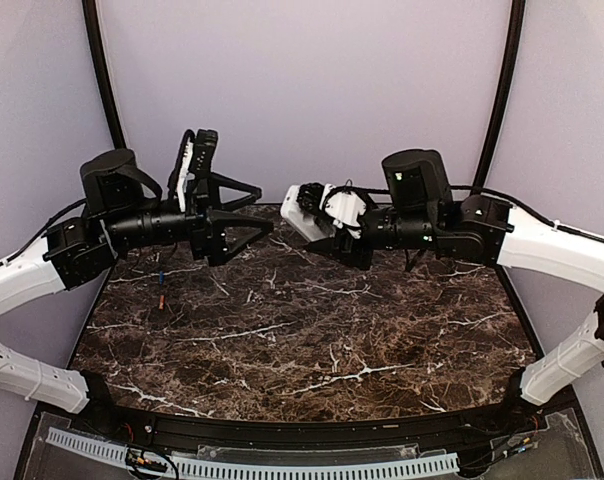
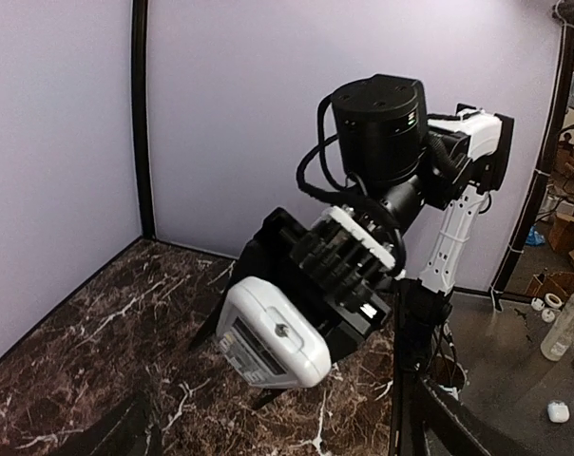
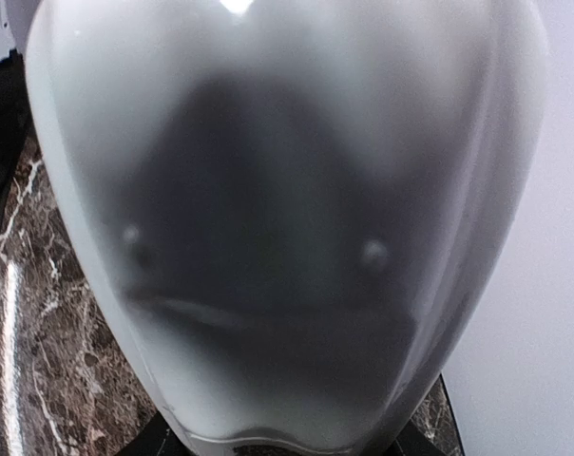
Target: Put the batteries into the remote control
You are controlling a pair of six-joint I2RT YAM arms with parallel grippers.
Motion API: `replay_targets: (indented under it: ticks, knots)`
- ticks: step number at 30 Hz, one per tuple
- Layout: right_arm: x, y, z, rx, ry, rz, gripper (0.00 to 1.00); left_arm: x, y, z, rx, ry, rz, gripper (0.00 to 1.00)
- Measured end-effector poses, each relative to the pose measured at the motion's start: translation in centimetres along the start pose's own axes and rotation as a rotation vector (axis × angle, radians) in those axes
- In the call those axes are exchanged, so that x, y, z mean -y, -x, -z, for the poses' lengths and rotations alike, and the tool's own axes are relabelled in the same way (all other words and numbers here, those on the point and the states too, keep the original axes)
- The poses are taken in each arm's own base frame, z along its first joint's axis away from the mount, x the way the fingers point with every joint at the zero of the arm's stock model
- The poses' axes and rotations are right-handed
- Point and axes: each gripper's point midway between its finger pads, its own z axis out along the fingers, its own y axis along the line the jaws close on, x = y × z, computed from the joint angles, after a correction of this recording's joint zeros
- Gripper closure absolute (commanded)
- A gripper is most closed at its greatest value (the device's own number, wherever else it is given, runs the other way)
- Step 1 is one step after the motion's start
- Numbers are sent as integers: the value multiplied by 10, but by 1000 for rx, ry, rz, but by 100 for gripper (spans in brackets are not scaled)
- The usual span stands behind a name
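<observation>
The dark marble table point(image 1: 312, 340) lies beneath both raised arms. The right gripper point(image 2: 311, 285) pinches the white remote control point(image 2: 273, 332) in the air over the table's far middle, screen facing the left gripper point(image 1: 264, 208), whose fingers stand spread apart.

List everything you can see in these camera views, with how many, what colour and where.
table: one, dark marble, white veins, under both arms
remote control: one, white, held above the table's rear middle
small stick-like items: two, bluish and reddish, on the table's left; too small to identify
bottle: one, clear, beyond the table's right edge
left pincer: one, black, open, empty, facing the remote control
right pincer: one, black and white, shut on the remote control
</observation>
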Motion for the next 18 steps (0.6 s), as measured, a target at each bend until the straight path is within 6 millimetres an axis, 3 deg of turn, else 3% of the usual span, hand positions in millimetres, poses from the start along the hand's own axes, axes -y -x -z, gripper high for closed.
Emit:
replay_targets:
  ticks: [5,10,18]
  knots:
    - [-9,-24,-12,-130,-15,126,98,-8,-38,-17,-156,3,120,15]
    - [-8,-27,-19,-162,-25,172,98,-18,-69,-26,-264,40,244,24]
    - [-10,-28,-26,-180,-32,203,98,-27,-76,-29,-298,100,318,27]
